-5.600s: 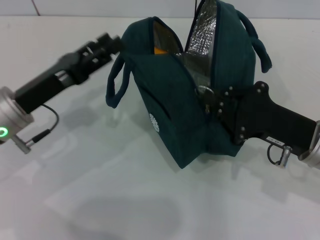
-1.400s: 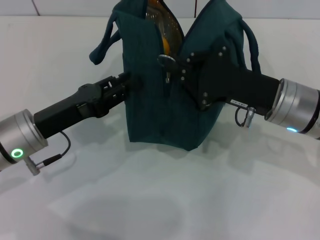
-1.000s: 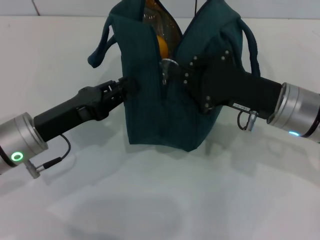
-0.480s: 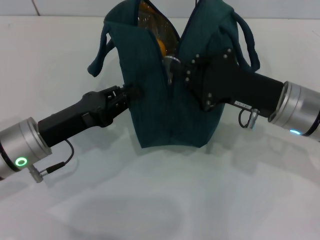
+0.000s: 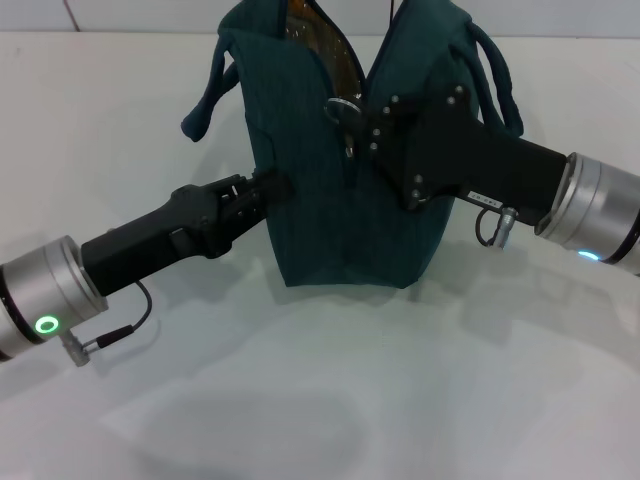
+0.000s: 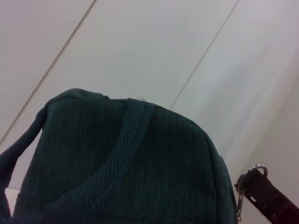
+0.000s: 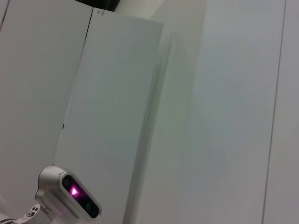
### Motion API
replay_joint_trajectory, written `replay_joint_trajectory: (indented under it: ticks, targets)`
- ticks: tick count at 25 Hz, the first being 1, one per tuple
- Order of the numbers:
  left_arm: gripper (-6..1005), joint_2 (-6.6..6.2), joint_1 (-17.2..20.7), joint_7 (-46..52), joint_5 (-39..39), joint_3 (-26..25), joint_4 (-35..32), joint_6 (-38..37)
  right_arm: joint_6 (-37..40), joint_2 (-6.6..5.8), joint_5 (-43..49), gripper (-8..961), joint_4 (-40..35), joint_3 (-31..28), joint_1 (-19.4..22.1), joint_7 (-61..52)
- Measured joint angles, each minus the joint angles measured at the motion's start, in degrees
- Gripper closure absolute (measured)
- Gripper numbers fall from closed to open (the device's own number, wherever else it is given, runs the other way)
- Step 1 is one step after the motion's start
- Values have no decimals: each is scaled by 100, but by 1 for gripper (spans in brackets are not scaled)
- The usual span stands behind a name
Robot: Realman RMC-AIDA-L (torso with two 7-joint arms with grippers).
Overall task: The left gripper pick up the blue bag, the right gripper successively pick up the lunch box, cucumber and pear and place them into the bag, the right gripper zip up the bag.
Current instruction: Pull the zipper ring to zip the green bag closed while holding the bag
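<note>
The blue bag (image 5: 330,200) stands upright mid-table with its two loop handles hanging down at the sides; the left wrist view shows its top and one handle (image 6: 128,140). My left gripper (image 5: 270,187) is partly open against the fabric of the bag's left side. My right gripper (image 5: 358,115) is pressed against the bag's front near the top, shut on the ring zipper pull (image 5: 340,106), which also shows in the left wrist view (image 6: 254,169). Above the pull the zip gapes in a narrow V, showing foil lining (image 5: 312,18). The lunch box, cucumber and pear are hidden.
The white table (image 5: 320,400) spreads around the bag, with a pale wall behind it. In the right wrist view there is only white wall panelling and a small grey device with a purple light (image 7: 70,191).
The right gripper has drawn the zipper pull upward, narrowing the opening; the orange shape seen inside before no longer shows. The bag and left gripper shifted slightly right.
</note>
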State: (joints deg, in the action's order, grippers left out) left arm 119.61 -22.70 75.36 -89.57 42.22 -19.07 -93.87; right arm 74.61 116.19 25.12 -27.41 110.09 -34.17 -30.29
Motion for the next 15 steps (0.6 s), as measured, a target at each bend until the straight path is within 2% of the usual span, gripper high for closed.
replay_joint_trajectory:
  ticks: [14, 15]
  targets:
    - [632, -2, -53, 116, 114, -2, 0, -54, 5, 0, 1, 943, 48, -5, -3, 20]
    - [603, -2, -55, 136, 106, -2, 0, -55, 6, 0, 1, 943, 50, -5, -2, 23]
